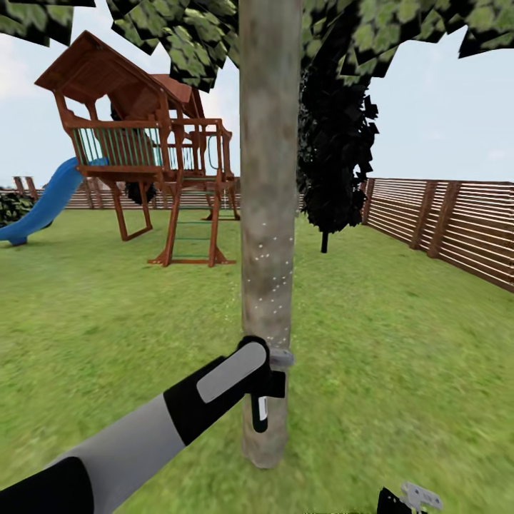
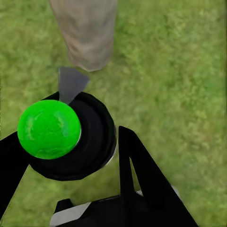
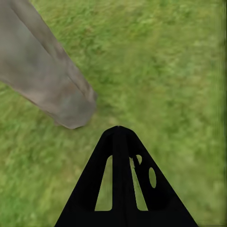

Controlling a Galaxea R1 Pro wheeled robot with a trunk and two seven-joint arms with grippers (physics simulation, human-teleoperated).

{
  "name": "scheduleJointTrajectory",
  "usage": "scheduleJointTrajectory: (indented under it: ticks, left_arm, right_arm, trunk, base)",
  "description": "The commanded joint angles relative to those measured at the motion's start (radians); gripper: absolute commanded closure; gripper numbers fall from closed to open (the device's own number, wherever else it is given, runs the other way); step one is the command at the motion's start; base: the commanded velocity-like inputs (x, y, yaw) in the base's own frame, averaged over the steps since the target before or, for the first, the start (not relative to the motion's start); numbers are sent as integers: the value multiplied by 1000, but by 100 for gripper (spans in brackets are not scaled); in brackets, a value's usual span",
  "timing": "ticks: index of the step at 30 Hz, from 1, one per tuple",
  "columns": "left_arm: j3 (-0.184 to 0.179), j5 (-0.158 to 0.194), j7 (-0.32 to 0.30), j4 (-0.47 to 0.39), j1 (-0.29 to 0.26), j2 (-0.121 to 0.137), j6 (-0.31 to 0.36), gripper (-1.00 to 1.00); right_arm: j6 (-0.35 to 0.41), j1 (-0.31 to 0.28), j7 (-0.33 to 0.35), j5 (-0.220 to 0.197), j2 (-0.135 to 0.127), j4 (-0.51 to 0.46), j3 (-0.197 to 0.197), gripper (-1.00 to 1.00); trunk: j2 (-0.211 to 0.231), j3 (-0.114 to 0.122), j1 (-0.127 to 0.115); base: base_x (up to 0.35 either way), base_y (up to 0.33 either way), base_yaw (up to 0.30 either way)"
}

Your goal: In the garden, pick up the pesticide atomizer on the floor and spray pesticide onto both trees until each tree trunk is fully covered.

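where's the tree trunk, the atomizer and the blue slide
tree trunk (image 1: 269,214), head view, mid trunk
atomizer (image 2: 48,128), left wrist view, green top
blue slide (image 1: 43,205), head view, chute

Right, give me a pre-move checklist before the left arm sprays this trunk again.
1. Atomizer held in the left gripper: ok, fingers on both sides of it.
2. Nozzle aimed at the tree trunk: ok, it points toward the trunk base.
3. Spray landing on the trunk: ok, white specks show mid-trunk.
4. Trunk fully covered: not ok, specks sit in one patch.
5. Right gripper free: ok, fingers closed together over grass, nothing held.
6. Second tree sprayed: cannot tell.
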Motion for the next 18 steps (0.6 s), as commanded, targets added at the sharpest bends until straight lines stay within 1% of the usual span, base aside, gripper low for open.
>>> scheduleJointTrajectory:
  ticks: [1,4,6,13,18]
  left_arm:
    - [0,0,1,8,1,0,7,100]
    - [0,-10,-25,23,4,2,6,100]
    - [-1,-15,-38,38,4,2,6,100]
    - [-1,-18,-50,51,5,3,6,100]
    - [-1,-18,-50,54,5,3,6,100]
  right_arm:
    - [-1,-1,8,-10,0,1,-3,100]
    - [-2,-1,8,-10,0,0,-3,100]
    - [-3,-1,9,-10,0,0,-3,100]
    - [-3,-1,11,-10,0,0,-3,100]
    - [-2,-1,11,-10,0,0,-3,100]
  trunk:
    - [-2,-1,0]
    - [-2,0,0]
    - [-2,1,0]
    - [-2,1,0]
    - [-2,1,0]
  base:
    - [0,248,-273]
    - [0,232,-256]
    - [0,299,-102]
    - [0,329,-26]
    - [31,340,-186]
